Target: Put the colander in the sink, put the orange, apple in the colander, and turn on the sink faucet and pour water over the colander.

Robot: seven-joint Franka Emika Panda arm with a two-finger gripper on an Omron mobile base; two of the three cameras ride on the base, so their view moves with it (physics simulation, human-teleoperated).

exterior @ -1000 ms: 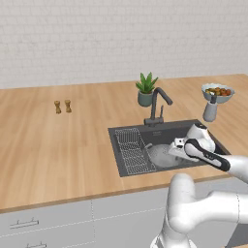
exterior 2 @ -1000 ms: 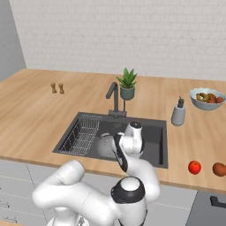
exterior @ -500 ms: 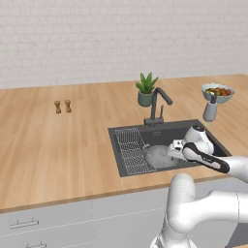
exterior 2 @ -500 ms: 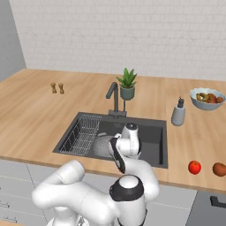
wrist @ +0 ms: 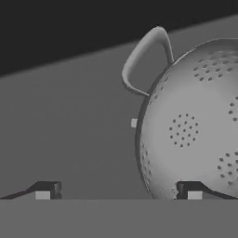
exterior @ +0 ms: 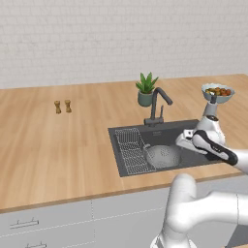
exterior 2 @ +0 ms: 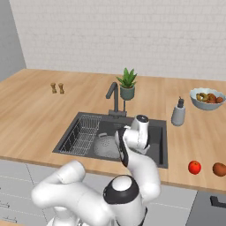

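Note:
The silvery colander (exterior: pixel 163 156) (exterior 2: pixel 106 145) rests on the floor of the dark sink (exterior: pixel 170 131) (exterior 2: pixel 155 142), right of the wire rack. My gripper (exterior: pixel 181 141) (exterior 2: pixel 120 146) hovers just over the colander's right side, open, with nothing between its fingers. In the hand view the colander (wrist: pixel 190 125) and its loop handle sit close ahead, and the gripper (wrist: pixel 118 191) is spread wide. The red apple (exterior 2: pixel 194 167) and the orange (exterior 2: pixel 219 169) lie on the counter's front right. The dark gooseneck faucet (exterior: pixel 157 104) (exterior 2: pixel 114 95) stands behind the basin.
A wire rack (exterior: pixel 131 150) (exterior 2: pixel 84 134) fills the sink's left part. Behind the faucet is a potted plant (exterior: pixel 146 89). A fruit bowl (exterior: pixel 217 92) (exterior 2: pixel 206 98) and a soap dispenser (exterior 2: pixel 178 114) stand at the right. Two small shakers (exterior: pixel 63 106) are far left.
The gripper has gone from shut to wide open, letting go of the colander, which stays on the sink floor. The hand has shifted to the right.

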